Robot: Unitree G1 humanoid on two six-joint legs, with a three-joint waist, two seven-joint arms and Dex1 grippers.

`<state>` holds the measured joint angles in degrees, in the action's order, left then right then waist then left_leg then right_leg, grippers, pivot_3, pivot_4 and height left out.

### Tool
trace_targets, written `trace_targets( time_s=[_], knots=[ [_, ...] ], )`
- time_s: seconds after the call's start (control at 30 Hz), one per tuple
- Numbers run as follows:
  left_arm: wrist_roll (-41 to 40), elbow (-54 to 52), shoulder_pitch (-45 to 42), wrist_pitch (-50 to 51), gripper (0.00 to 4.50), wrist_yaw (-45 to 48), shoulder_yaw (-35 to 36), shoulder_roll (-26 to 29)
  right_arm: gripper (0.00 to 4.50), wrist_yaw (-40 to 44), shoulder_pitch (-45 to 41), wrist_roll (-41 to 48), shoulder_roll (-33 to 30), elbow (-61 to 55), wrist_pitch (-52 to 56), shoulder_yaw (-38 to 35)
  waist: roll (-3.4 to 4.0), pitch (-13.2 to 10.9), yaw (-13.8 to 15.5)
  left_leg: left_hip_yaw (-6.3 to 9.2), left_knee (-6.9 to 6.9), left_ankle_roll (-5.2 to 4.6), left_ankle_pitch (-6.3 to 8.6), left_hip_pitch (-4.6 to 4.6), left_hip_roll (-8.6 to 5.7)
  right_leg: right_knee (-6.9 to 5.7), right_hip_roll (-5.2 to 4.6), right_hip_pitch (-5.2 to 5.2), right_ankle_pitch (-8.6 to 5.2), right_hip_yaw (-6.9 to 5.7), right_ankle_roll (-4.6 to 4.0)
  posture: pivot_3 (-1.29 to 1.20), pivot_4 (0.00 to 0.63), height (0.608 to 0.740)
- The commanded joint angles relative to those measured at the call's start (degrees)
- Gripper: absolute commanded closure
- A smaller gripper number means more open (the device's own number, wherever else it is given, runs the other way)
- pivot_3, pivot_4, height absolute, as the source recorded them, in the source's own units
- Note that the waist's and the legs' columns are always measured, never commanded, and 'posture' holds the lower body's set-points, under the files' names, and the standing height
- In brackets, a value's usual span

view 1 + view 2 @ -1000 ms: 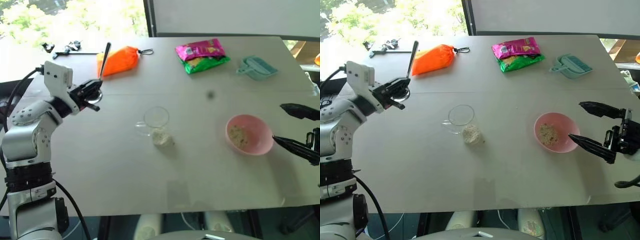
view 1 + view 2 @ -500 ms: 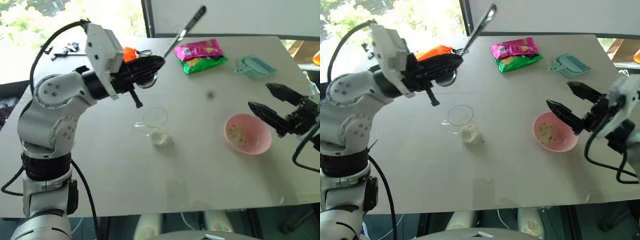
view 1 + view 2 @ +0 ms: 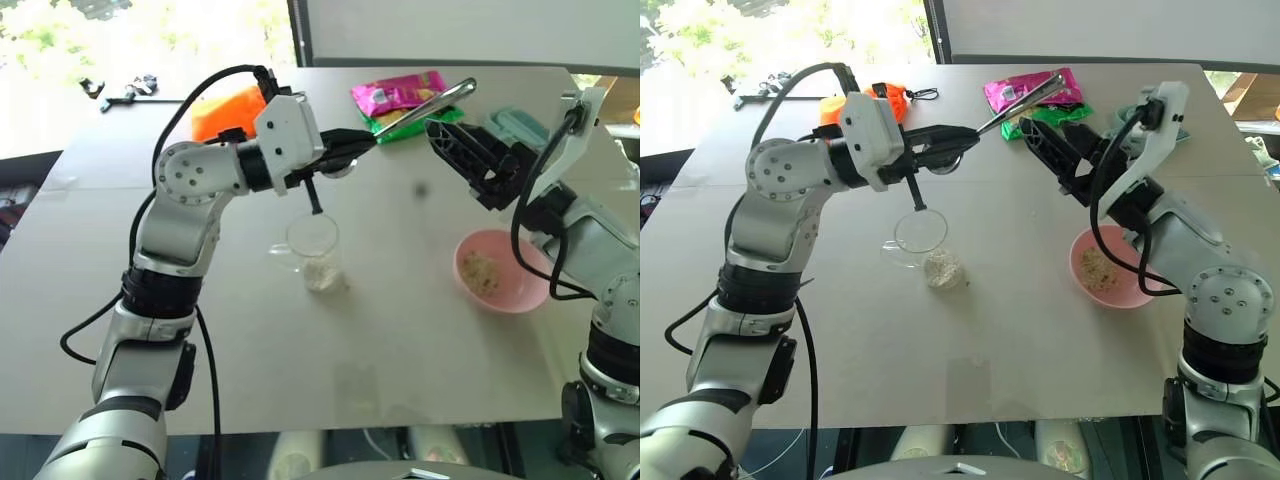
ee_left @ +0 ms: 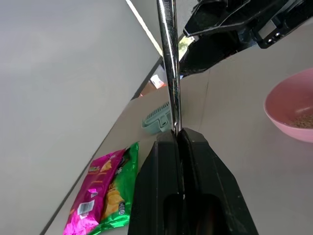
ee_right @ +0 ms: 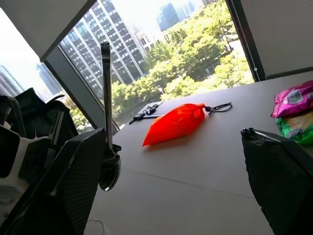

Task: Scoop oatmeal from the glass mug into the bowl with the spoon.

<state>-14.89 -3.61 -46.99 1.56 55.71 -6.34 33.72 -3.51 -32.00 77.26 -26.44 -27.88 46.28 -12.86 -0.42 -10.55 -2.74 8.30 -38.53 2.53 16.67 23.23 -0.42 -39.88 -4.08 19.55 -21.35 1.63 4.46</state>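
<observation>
- Left gripper [image 3: 958, 143]: jaws pinched on the spoon [image 3: 1018, 97] low on its handle, near the oval bowl, so the long free end sticks out toward the other arm; a hand-over looks likely.
- Right gripper [image 3: 1050, 140]: jaws spread wide, just beside the handle's free end, not yet closed on it.
- Glass mug [image 3: 919, 234]: standing upright on the table [image 3: 970, 330], below the left gripper.
- Oatmeal [image 3: 941, 269]: a small heap at the mug's bottom; more lies in the bowl [image 3: 1110, 268], under the right arm.
</observation>
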Motion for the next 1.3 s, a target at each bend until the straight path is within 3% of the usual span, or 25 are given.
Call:
trace_targets(
  time_s=[0.03, 0.53, 0.63, 0.87, 0.9, 1.1, 1.13, 1.17, 1.3],
  knots=[
    [-0.6, -0.5, -1.5, -1.7, 4.48, 0.9, 0.9, -0.6, 0.00, -0.3, -2.0, 2.0, 0.8, -1.1, -1.0, 0.4, 0.00, 0.0, -0.3, 0.00, 0.00, 0.00, 0.00, -0.03, 0.00, 0.01, 0.00, 0.00, 0.00, 0.00, 0.00, 0.00, 0.150, 0.740],
    [-0.3, -1.1, -0.5, -0.2, 4.48, 1.5, 1.0, -0.9, 0.00, 0.7, -5.2, 4.1, 2.1, -0.7, -1.9, 1.7, 0.01, 0.0, -1.3, 0.03, -0.20, -0.01, -0.01, -0.07, -0.01, -0.05, 0.01, -0.02, 0.00, 0.02, 0.00, 0.00, 0.150, 0.740],
    [-0.3, -1.4, -0.5, 0.1, 4.50, 1.4, 1.0, -0.9, 0.87, 0.7, -5.4, 4.4, 1.5, -0.5, -1.5, 1.9, 0.01, 0.0, -1.3, 0.03, -0.21, -0.01, -0.01, -0.07, -0.01, -0.06, 0.01, -0.02, 0.00, 0.02, 0.00, 0.00, 0.150, 0.740],
    [-0.2, -2.1, -0.3, 0.8, 4.50, 1.0, 0.8, -1.2, 4.29, 1.4, -5.6, 5.5, 0.2, 0.0, -0.5, 2.5, 0.02, 0.0, -1.3, 0.03, -0.23, -0.01, -0.01, -0.07, -0.01, -0.08, 0.01, -0.02, 0.00, 0.02, 0.00, 0.00, 0.150, 0.740],
    [-0.2, -2.1, -0.3, 0.8, 4.50, 0.9, 0.9, -1.3, 4.45, 1.5, -5.6, 5.6, 0.1, 0.2, -0.5, 2.6, 0.02, 0.0, -1.3, 0.02, -0.23, -0.01, -0.01, -0.07, -0.01, -0.08, 0.01, -0.02, 0.00, 0.02, 0.00, 0.00, 0.150, 0.740],
    [-2.4, -2.8, 0.4, 3.5, 4.50, 0.7, 2.3, -1.3, 4.45, 1.1, -6.5, 6.7, 0.2, 1.4, -0.8, 2.4, 0.03, 0.0, -1.3, 0.03, -0.30, -0.01, -0.01, -0.05, -0.01, -0.10, 0.01, -0.02, 0.00, 0.01, 0.00, 0.00, 0.150, 0.740],
    [-2.6, -2.9, 0.4, 3.8, 3.83, 0.3, 2.5, -1.4, 4.50, 1.1, -6.6, 6.9, 0.1, 1.5, -0.8, 2.3, 0.02, 0.0, -1.4, 0.03, -0.32, -0.01, -0.01, -0.05, -0.01, -0.11, 0.01, -0.02, 0.00, 0.02, 0.00, 0.00, 0.150, 0.740],
    [-3.2, -3.1, 0.4, 4.9, 3.69, 0.2, 2.8, -1.3, 4.50, 0.9, -6.9, 7.2, 0.1, 1.9, -0.9, 2.1, 0.02, 0.0, -1.4, 0.04, -0.32, -0.01, -0.01, -0.04, -0.01, -0.11, 0.01, -0.02, 0.00, 0.02, 0.00, 0.00, 0.150, 0.740],
    [-5.9, -3.7, 0.4, 10.7, 2.22, -0.7, 5.1, 0.0, 4.50, -0.6, -8.9, 9.0, 0.2, 4.8, -1.6, 0.6, 0.03, 0.0, -1.4, 0.04, -0.38, -0.01, -0.01, -0.04, -0.01, -0.14, 0.01, -0.02, 0.00, 0.01, 0.00, 0.00, 0.150, 0.740]
  ],
)
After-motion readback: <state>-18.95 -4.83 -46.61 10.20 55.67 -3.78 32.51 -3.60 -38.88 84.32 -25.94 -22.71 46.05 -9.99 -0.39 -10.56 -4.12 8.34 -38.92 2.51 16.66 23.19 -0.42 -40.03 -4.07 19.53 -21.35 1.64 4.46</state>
